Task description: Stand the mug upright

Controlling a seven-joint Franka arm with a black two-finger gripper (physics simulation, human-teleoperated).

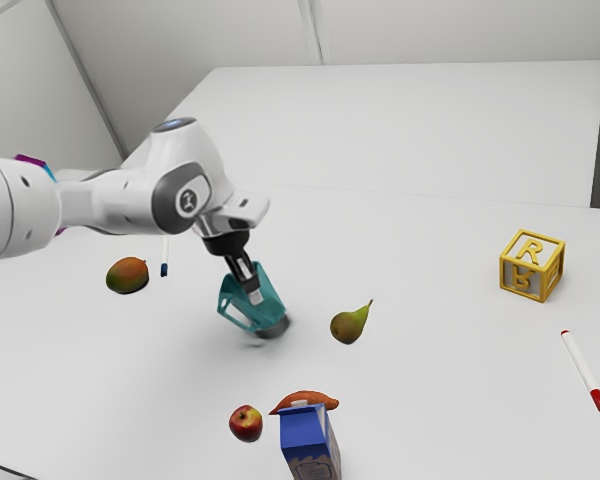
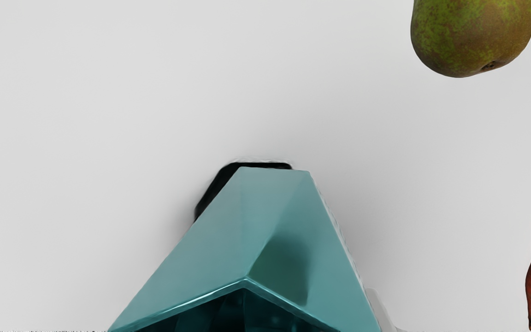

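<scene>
Black gripper [image 1: 253,292] against tilted teal mug [image 1: 269,313]

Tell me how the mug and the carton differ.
Pose: the mug is tilted, while the carton stands upright.
Color: the mug is teal; the carton has a deep blue top.
Top: the mug has an open mouth, whereas the carton's top is closed.
Both are containers with angular, flat-faced sides.

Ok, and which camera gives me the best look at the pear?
The exterior view: it shows the pear whole, from its rounded body to its thin stem, with nothing in front. The wrist view gives a larger look at the blunt end, but the picture's edge cuts off the rest, stem included.
</scene>
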